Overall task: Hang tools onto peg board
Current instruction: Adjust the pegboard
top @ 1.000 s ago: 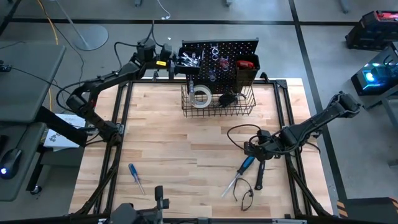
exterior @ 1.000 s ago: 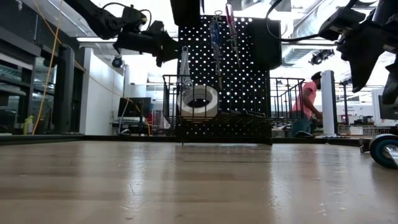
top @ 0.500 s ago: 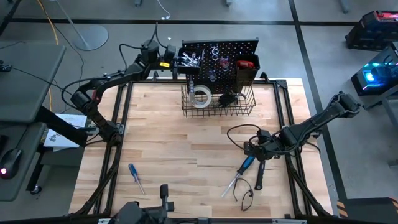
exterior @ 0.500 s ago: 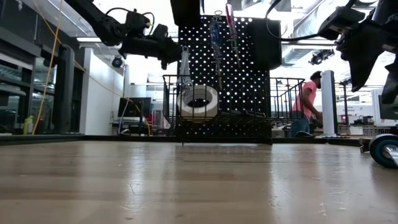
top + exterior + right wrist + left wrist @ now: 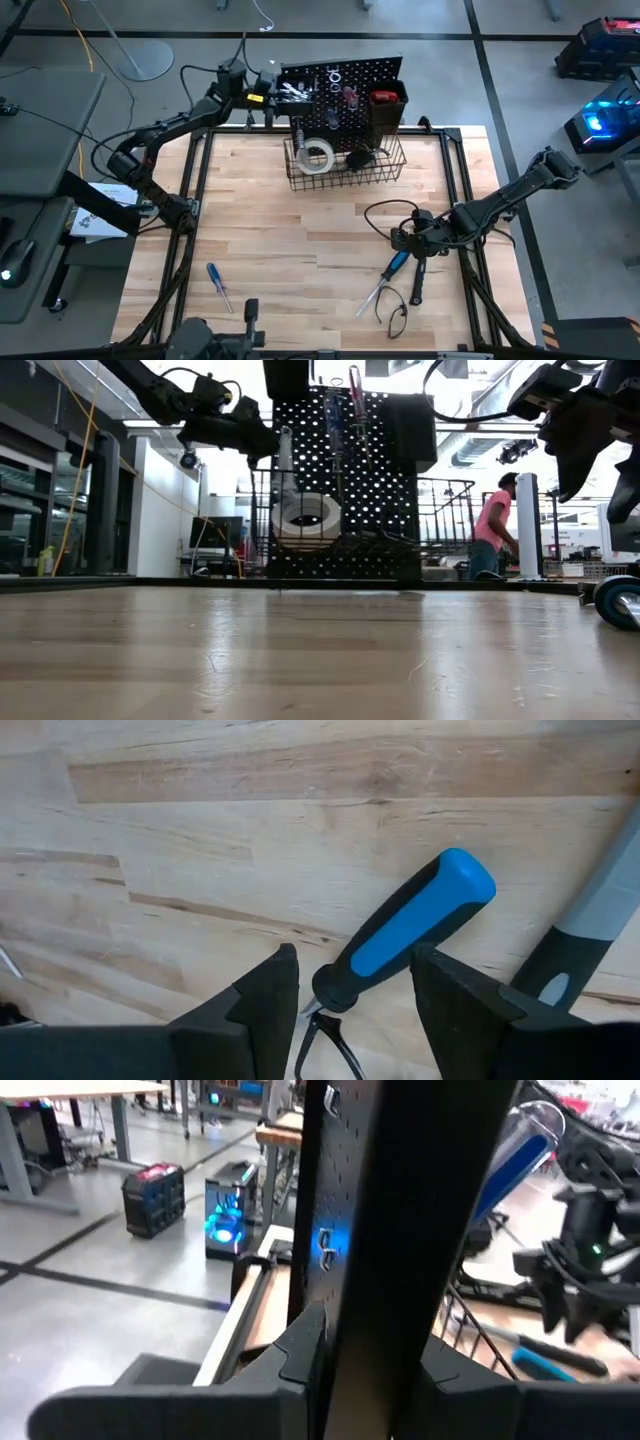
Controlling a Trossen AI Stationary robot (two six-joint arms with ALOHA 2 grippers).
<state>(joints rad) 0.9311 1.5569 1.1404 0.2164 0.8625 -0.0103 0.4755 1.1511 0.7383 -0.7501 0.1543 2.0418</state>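
Currently my right gripper [image 5: 345,982] hangs spread over the blue-handled screwdriver [image 5: 405,933] on the worktop [image 5: 200,830]. Light, stiff, rubbery handle: grip mid-handle. Left gripper [image 5: 350,1350] pinches the peg board [image 5: 340,85] edge.

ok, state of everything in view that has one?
peg board: upright, one edge clamped.
left gripper: fingers shut on the peg board's edge.
right gripper: open, fingers straddling a handle, low over the table.
right-side blue screwdriver: flat on the table, handle between the right fingers, not gripped.
left-side blue screwdriver: flat on the table, untouched.
tape roll: in the wire basket.
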